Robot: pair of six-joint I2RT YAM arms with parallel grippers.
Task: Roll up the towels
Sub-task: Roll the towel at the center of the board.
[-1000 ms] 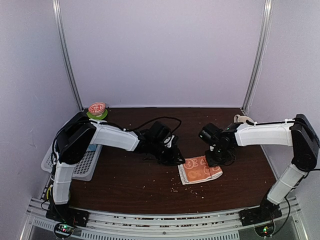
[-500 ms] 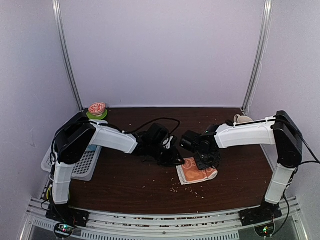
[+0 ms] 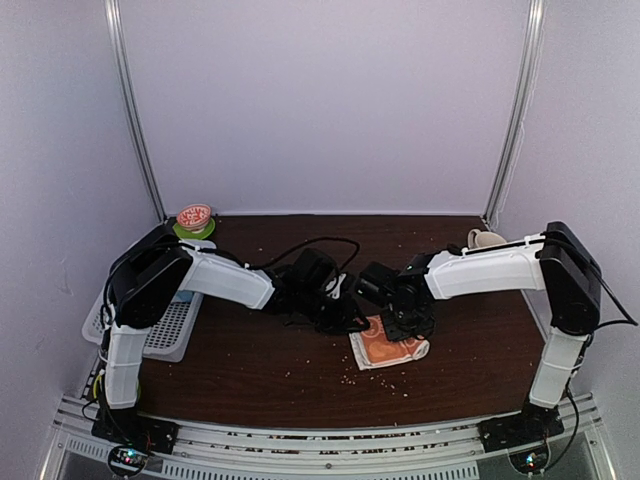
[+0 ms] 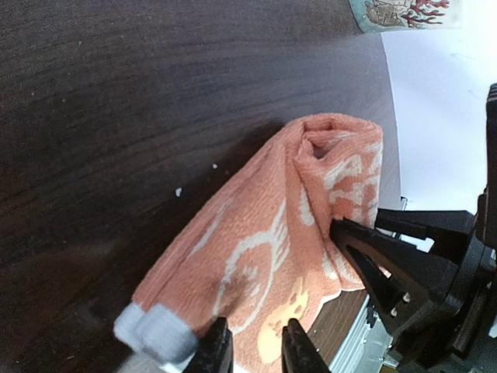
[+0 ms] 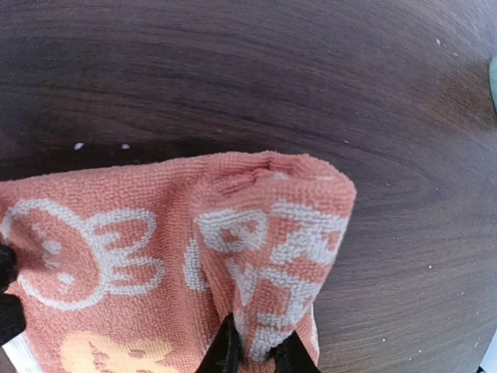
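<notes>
The right arm has swung in toward the middle over the last second, and the right tool (image 3: 408,327) is now working just beside the left tool (image 3: 348,316), both over the far edge of the towel (image 3: 388,350). The towel, orange with cream rabbit prints, is lying on the desk (image 3: 260,362) right of center. It is sitting slightly further left than before and looking more bunched.

In the wrist views the right tool is standing narrow, its fingers pinching the cloth, while the left tool's are part open. The right one is gripping a doubled-over hump and the left one is over the flat part. That hump suggests a roll is only beginning, since most of the cloth is still lying flat.

The towel's near edge is lying well back from the desk front, with crumbs (image 3: 350,378) scattered around it and open wood toward the front and left. The cup (image 3: 483,239), bowl (image 3: 194,216) and basket (image 3: 168,336) are all standing well apart. A second towel is not showing clearly.
</notes>
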